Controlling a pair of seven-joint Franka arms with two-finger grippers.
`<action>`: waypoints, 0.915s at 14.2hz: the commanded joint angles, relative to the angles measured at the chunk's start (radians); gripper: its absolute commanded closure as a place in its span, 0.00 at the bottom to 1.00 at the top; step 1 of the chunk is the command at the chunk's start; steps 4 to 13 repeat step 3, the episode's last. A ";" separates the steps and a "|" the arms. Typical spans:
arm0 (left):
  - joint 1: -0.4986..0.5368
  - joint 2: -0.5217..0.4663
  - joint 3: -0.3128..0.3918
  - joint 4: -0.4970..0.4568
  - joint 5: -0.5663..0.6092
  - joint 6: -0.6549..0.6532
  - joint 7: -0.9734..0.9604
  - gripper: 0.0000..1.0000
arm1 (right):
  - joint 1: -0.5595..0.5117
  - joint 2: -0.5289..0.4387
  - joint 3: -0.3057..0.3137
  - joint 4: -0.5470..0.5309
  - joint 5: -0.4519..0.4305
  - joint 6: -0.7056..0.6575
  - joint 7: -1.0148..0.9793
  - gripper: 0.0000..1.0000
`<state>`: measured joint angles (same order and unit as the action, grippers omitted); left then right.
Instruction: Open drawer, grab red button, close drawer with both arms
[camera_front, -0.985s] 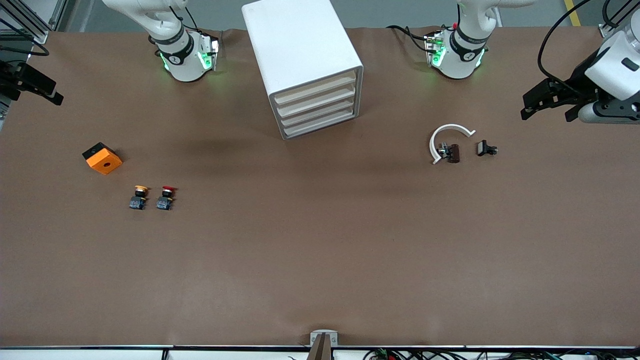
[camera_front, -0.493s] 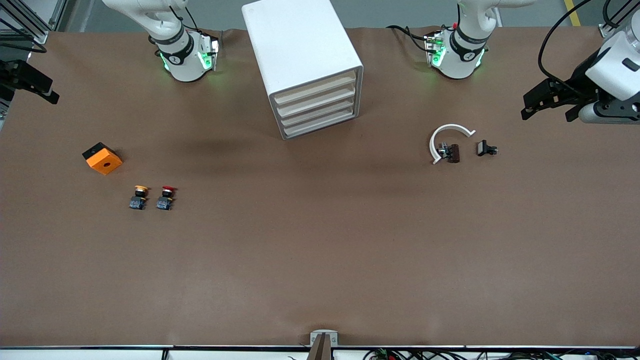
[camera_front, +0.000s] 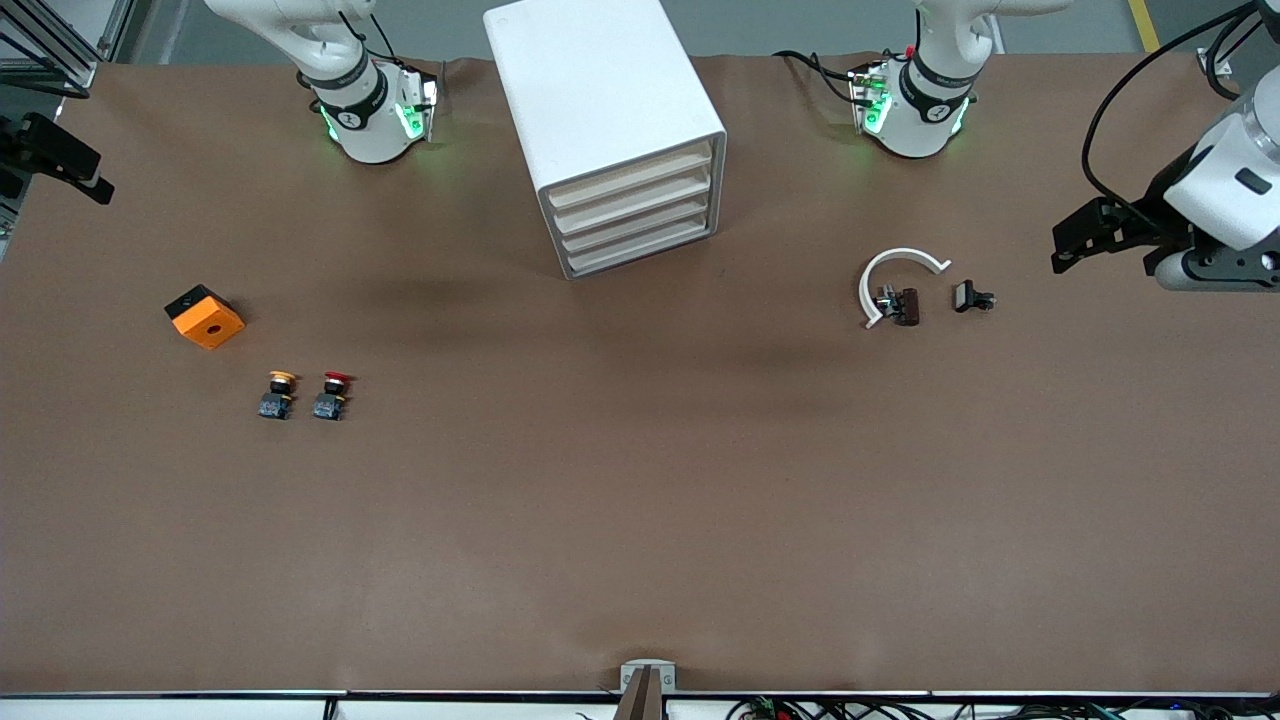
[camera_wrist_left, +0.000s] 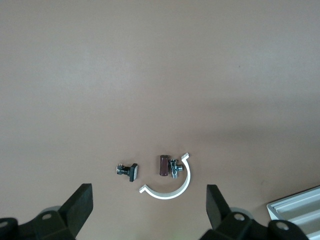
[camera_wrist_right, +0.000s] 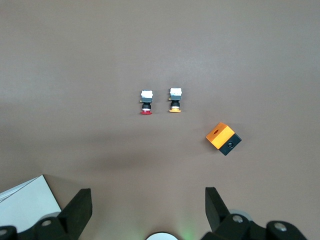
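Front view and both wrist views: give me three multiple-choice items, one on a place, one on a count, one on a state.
1. The red-capped button lies beside:
A the yellow-capped button
B the white curved piece
C the cabinet

2. Drawer fronts in the cabinet:
A two
B four
C six

3. The drawers are:
A all shut
B one pulled out
C removed

Answers: 1 A, the two buttons sit side by side near the orange block. 2 B, four beige fronts are stacked. 3 A, every front sits flush; the left gripper and right gripper are open over the table's ends.
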<state>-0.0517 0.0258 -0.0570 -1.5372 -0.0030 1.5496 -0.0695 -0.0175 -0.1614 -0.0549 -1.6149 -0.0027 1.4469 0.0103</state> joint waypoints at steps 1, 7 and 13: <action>0.009 0.016 -0.006 0.029 0.011 -0.003 0.019 0.00 | -0.004 -0.023 0.012 -0.017 -0.008 0.010 -0.010 0.00; 0.009 0.017 -0.006 0.029 0.012 -0.003 0.019 0.00 | -0.004 -0.023 0.012 -0.017 -0.005 0.010 -0.010 0.00; 0.009 0.017 -0.006 0.029 0.012 -0.003 0.019 0.00 | -0.004 -0.023 0.012 -0.017 -0.005 0.010 -0.010 0.00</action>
